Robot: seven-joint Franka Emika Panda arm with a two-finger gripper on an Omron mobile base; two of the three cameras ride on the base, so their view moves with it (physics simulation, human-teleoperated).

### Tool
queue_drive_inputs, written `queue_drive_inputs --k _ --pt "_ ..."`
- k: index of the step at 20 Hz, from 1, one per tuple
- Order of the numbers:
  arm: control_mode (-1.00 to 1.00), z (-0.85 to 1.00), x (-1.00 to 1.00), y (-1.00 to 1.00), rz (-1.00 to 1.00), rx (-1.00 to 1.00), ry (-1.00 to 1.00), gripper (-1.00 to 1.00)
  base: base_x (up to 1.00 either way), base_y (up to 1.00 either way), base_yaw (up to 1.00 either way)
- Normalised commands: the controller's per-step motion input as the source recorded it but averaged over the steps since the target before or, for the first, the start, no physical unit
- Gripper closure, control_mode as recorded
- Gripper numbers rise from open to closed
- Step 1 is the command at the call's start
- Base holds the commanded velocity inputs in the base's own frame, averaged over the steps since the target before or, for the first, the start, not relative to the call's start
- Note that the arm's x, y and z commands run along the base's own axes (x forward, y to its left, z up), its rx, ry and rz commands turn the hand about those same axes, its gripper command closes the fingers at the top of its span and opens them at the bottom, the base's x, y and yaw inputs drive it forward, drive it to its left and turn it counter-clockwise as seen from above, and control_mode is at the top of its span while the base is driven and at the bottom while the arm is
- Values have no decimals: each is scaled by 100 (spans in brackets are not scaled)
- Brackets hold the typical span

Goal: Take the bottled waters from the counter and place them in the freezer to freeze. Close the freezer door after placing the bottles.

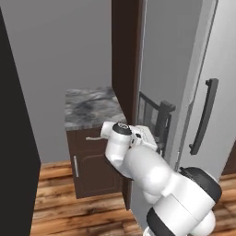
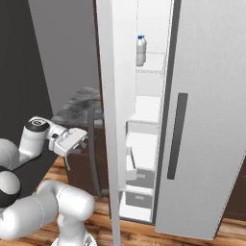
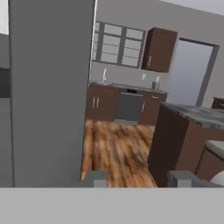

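Wood-plank flooring and grey walls surrounded the freezer [image 2: 144, 125], whose white shelves stood exposed behind the part-open freezer door [image 2: 111, 96]. One blue-capped bottled water [image 2: 141, 50] stood upright on an upper shelf inside the freezer. Just outside the freezer door's outer face, near its long dark handle [image 2: 92, 149], the arm was bent sharply at the elbow, forearm level, with the gripper [image 2: 77, 141] pointed toward the door. Its fingers [image 3: 97, 178] were spread apart and held nothing. Beyond the door stood a narrow marble-topped cabinet [image 1: 90, 108]
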Motion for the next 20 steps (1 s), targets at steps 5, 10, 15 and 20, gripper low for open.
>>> queue_drive_inputs --k 5,10,15,20 --pt "-100 4 47 -76 14 22 20 -100 0 0 0" --pt "-100 0 46 -86 14 35 17 -100 0 0 0" --pt "-100 0 44 -92 21 40 7 -100 0 0 0" --pt "-100 0 34 -70 23 42 1 -100 0 0 0"
